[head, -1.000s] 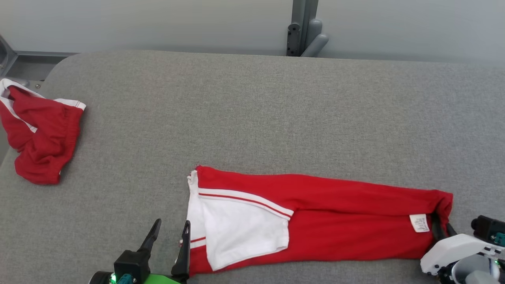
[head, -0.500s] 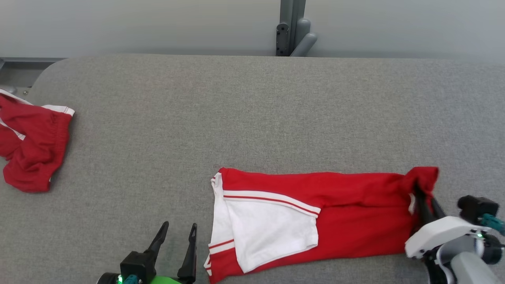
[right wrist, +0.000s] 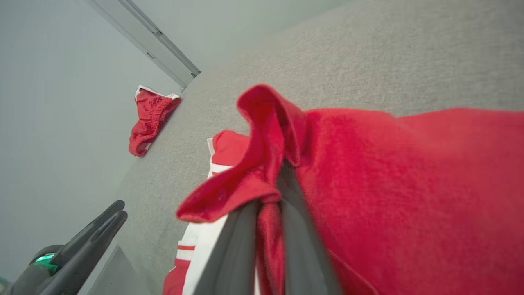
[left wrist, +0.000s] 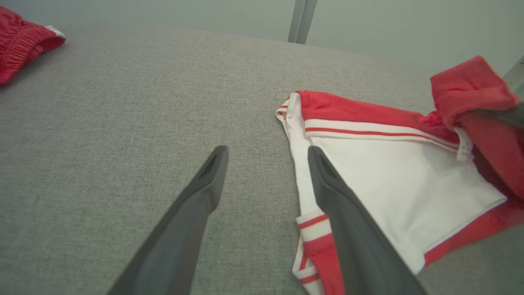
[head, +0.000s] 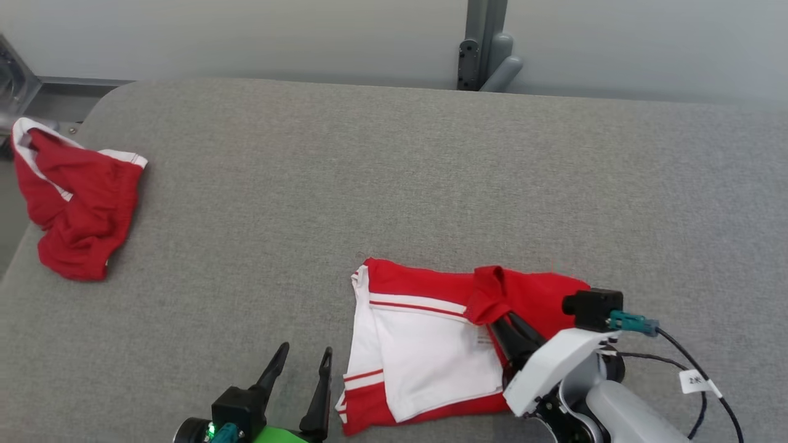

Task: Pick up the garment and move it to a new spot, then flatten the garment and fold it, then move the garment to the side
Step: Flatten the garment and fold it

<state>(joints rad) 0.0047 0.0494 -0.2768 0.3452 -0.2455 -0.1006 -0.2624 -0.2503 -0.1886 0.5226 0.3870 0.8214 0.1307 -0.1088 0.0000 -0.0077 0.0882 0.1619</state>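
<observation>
The garment (head: 425, 351), red with a white panel and stripes, lies on the grey table (head: 369, 172) near its front edge. My right gripper (head: 502, 325) is shut on the garment's red right end, which it holds lifted and doubled back over the middle. The right wrist view shows the red cloth (right wrist: 389, 172) bunched between the two fingers of that gripper (right wrist: 272, 196). My left gripper (head: 306, 349) stands open just left of the garment's left edge. In the left wrist view its right finger (left wrist: 339, 205) overlaps the white hem of the garment (left wrist: 389, 172).
A second red garment (head: 80, 203) lies crumpled at the table's far left edge, well apart. A grey post (head: 486, 43) stands behind the table's back edge. Bare grey table surface stretches behind and to the right of the garment.
My right gripper has carried the garment's right end leftward and up over the rest, so the garment now lies about half as long. The head camera has also shifted.
</observation>
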